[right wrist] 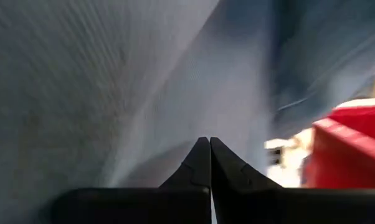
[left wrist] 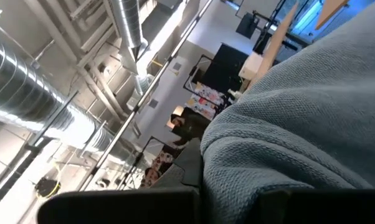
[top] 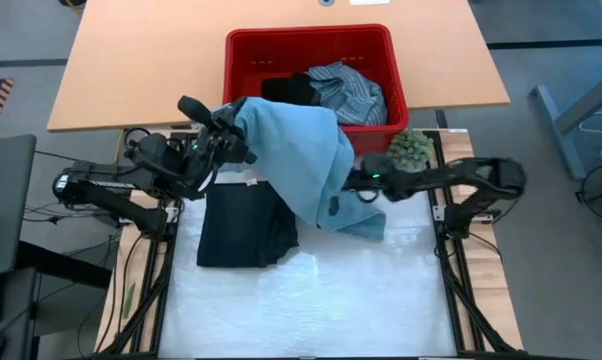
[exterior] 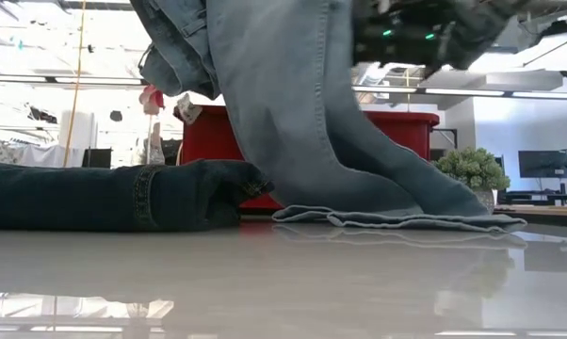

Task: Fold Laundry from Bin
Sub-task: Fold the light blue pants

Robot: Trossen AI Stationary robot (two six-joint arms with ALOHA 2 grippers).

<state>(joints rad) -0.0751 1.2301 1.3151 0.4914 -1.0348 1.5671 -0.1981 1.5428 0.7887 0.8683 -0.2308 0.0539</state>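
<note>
While the light blue jeans (top: 301, 160) hang lifted between both arms, the step in hand appears to be spreading a garment drawn from the bin. Left gripper (top: 239, 140): clamped on the upper edge of the jeans, which drape away from it toward the right and down to the surface (top: 311, 310). Below this gripper lies a dark navy piece (top: 243, 225), already flat on the surface. Right gripper (top: 353, 182): fingers pressed together (right wrist view shows the tips meeting with denim close against them), seemingly pinching the cloth, though the hold itself is hidden. Beyond both grippers stands the bin (top: 311, 40), striped shirt (top: 349, 88) inside. Next move, as judged: draw the grippers apart and lay the jeans flat.
</note>
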